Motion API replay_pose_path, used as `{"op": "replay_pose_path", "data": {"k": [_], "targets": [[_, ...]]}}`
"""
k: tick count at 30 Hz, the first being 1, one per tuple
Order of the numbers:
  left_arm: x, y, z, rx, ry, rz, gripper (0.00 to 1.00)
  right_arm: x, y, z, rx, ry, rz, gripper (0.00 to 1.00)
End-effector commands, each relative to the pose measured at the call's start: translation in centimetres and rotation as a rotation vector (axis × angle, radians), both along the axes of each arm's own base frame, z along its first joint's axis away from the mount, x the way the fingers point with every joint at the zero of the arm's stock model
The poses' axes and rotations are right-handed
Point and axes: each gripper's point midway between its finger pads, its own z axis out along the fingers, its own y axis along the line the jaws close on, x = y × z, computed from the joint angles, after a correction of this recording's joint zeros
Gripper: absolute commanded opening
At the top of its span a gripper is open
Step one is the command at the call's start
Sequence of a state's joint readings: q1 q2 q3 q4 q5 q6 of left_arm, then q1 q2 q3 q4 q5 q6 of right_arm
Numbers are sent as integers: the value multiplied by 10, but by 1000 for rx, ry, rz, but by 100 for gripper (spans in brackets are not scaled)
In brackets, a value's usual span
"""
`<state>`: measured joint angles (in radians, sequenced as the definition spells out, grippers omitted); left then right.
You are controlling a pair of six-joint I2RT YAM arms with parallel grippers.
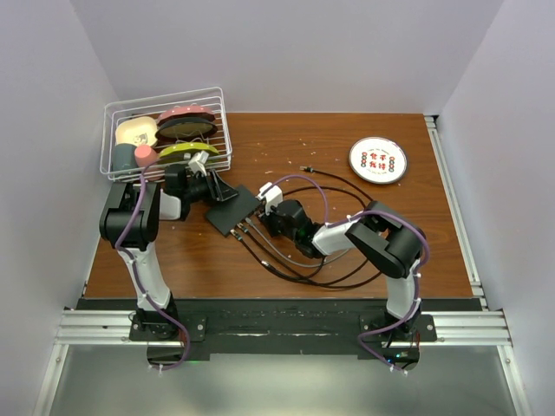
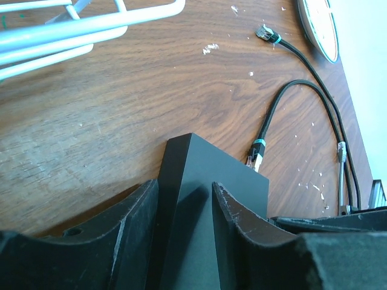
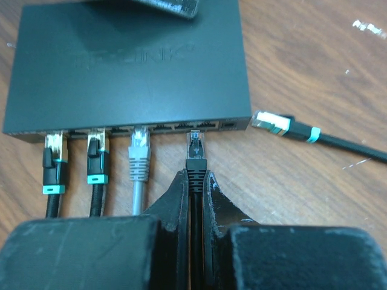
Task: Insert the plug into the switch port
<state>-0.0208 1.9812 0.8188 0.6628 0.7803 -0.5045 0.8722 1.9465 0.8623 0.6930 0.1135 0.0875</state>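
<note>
The flat black switch box (image 1: 232,211) lies left of centre on the wooden table. In the right wrist view its port edge (image 3: 127,124) faces me. My right gripper (image 3: 195,178) is shut on a black cable just behind its clear-tipped plug (image 3: 195,151). The plug tip sits at the mouth of a port right of the middle; how deep it sits is unclear. My left gripper (image 2: 184,187) is part open at the box's far end (image 2: 205,175), one finger on either side. In the top view the left gripper (image 1: 208,186) is at the box's upper left and the right gripper (image 1: 276,217) at its lower right.
Two black cables with teal bands (image 3: 53,163) and a grey cable (image 3: 139,160) sit in ports left of the plug. A loose teal-banded plug (image 3: 275,124) lies to the right of the box. A wire basket (image 1: 160,97) of dishes stands back left. A round white disc (image 1: 378,160) lies back right.
</note>
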Motion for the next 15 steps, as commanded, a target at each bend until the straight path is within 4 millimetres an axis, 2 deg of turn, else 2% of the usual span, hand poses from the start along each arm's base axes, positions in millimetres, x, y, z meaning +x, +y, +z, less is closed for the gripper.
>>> {"op": "replay_pose_path", "data": {"k": [1,10,15], "targets": [[4,-8,6,-12,-23,-47,45,1,10,15,62,-41,-12,0],[4,-9,3,-11,-11,-48,45,5,13,33,91,-73,-23,0],[4,-9,3,-10,-12,-52,44,8,11,36,90,-85,-42,0]]}}
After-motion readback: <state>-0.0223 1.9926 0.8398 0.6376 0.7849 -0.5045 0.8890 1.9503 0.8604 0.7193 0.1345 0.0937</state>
